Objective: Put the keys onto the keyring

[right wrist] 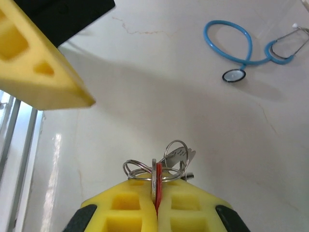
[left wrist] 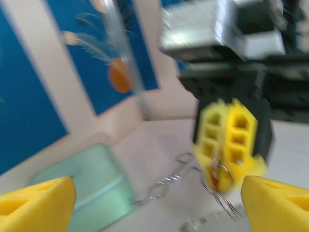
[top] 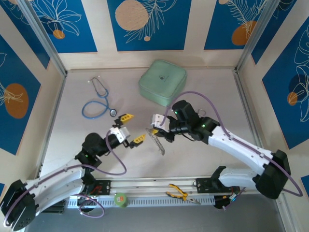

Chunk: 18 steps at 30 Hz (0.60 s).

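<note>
The right gripper (right wrist: 155,195) clenches small silver keys with a red tag (right wrist: 166,162); the left gripper (top: 133,128) gapes, empty. A mint-green square pouch (top: 162,82) lies closed by the table (top: 217,96)'s far edge.

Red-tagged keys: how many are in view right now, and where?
1. The small key with a red plastic tag is pinched between the shut yellow fingers of the right gripper; more keys could be hidden inside that grip.

Silvery metal keys (right wrist: 175,157) with a red plastic tag gleam, polished; the yellow plastic fingers (right wrist: 125,212) of the right hand (right wrist: 156,193) are matt. The pale worktop (right wrist: 145,87) is smooth, softly glossy — faintly scuffed. The blue-tubed stethoscope (right wrist: 234,76) looks glossy rubber with a bright metal head; the far mint-green square case (top: 162,82) — matt.
</note>
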{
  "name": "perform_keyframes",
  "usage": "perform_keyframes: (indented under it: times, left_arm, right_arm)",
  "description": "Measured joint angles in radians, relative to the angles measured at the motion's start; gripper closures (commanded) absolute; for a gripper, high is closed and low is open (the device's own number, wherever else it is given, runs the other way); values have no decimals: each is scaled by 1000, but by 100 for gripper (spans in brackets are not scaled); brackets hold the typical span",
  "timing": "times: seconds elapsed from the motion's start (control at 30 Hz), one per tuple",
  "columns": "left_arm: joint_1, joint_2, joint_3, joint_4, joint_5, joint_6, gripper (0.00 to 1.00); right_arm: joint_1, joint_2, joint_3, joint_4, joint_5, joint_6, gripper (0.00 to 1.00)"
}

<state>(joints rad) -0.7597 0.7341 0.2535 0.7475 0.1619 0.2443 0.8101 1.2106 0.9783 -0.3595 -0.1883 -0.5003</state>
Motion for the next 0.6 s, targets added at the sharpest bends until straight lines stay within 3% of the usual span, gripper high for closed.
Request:
perform_keyframes:
  times: [0.17,0.27,0.43,0.6]
  left_arm:
    - [0,-126,-11,64,-270,20,10]
    - [0,-169,-7,76,-375,28,9]
    - [0,-169,26,39,-466,27,9]
    - [0,-96,35,-8,-528,3,8]
  right_arm:
    - [53,180,130,133,-29,20,100]
    - [66,269,180,250,-55,58,100]
    - [59,382,172,345,-45,71,100]
    - [38,410,53,283,53,3,100]
